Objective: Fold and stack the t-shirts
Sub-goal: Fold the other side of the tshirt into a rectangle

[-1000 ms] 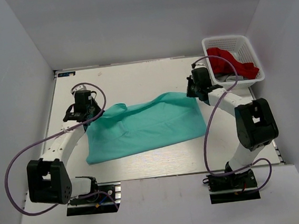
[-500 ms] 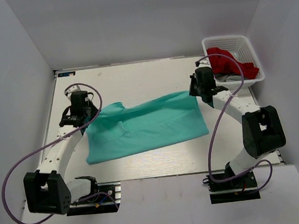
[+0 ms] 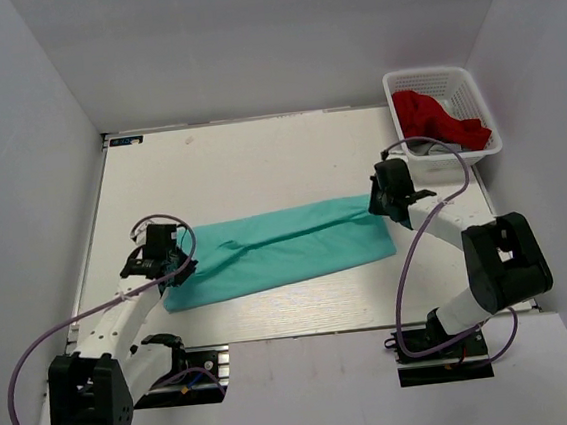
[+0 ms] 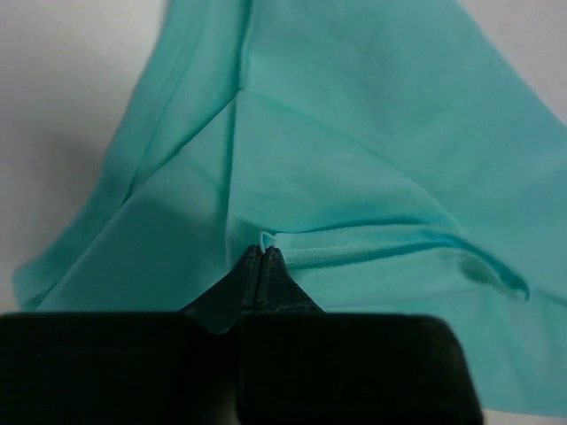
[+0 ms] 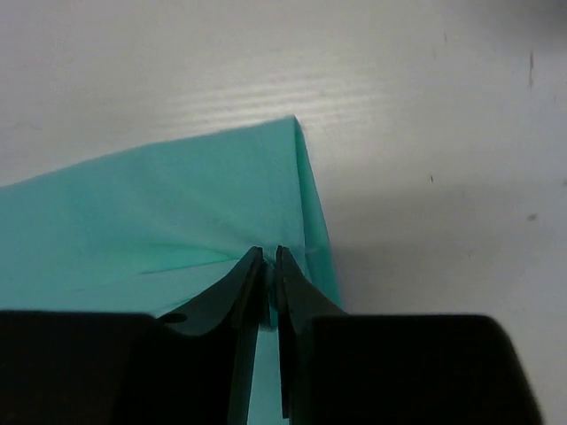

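The teal-green t-shirt (image 3: 277,248) lies on the white table as a long, narrow folded band. My left gripper (image 3: 173,268) is low at the band's left end. In the left wrist view the left gripper (image 4: 262,252) is shut on a hemmed edge of the teal cloth (image 4: 354,159). My right gripper (image 3: 378,203) is at the band's far right corner. In the right wrist view the right gripper (image 5: 270,257) shows a narrow gap between its tips, which rest on the teal corner (image 5: 159,212). The red t-shirt (image 3: 435,117) lies bunched in the basket.
The white lattice basket (image 3: 436,73) stands at the table's back right corner, close behind the right arm. Grey walls enclose the table on the left, back and right. Purple cables loop off both arms.
Both grippers have come toward the near edge and down, carrying the shirt's far edge over itself, so the cloth is now a narrower band. The right jaws have parted slightly.
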Motion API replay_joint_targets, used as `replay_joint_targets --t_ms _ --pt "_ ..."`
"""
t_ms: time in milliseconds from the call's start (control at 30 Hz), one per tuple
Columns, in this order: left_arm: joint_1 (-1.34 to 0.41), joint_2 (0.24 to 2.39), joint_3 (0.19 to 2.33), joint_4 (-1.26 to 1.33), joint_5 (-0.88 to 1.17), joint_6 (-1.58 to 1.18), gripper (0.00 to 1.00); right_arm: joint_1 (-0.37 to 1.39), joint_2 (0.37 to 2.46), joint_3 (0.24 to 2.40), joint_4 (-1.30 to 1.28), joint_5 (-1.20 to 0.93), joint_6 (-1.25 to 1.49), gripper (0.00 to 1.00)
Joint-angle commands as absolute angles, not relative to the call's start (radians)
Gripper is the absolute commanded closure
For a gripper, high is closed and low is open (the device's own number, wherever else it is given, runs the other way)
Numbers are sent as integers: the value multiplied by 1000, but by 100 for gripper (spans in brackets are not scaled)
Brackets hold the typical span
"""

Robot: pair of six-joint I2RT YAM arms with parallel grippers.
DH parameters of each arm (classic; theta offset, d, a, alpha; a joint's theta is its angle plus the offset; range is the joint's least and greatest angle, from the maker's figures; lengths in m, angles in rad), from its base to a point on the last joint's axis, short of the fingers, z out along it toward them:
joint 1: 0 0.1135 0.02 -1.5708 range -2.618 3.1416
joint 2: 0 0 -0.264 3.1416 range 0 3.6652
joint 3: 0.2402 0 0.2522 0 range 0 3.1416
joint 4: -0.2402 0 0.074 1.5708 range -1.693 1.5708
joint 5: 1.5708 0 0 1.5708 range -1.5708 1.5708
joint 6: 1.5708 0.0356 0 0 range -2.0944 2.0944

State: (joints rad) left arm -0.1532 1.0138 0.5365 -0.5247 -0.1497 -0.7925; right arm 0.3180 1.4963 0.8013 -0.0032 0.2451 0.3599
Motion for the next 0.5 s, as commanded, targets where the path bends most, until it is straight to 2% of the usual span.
replay_joint_targets --t_ms 0,33,67,133,167,267,433,467 --pt "-156 965 538 -677 -210 -885 93 314 1473 755 -60 307 425 82" --pt "-156 950 557 -702 -210 -885 65 311 1471 747 -73 310 446 78" --pt "-156 950 584 -725 -210 -885 43 311 1470 744 -93 314 452 64" --pt "-156 910 609 -761 -181 -885 22 313 1437 742 -121 321 468 58" --pt "-156 896 627 -761 -167 -885 0 310 1425 742 -129 321 468 46" --pt "-156 842 649 -740 -111 -865 0 313 1353 750 -149 324 469 10" --pt "-156 860 690 -611 -43 -790 0 314 1266 772 -147 258 422 10" --pt "-156 902 690 -594 -14 -778 0 318 1255 769 -138 185 401 10"
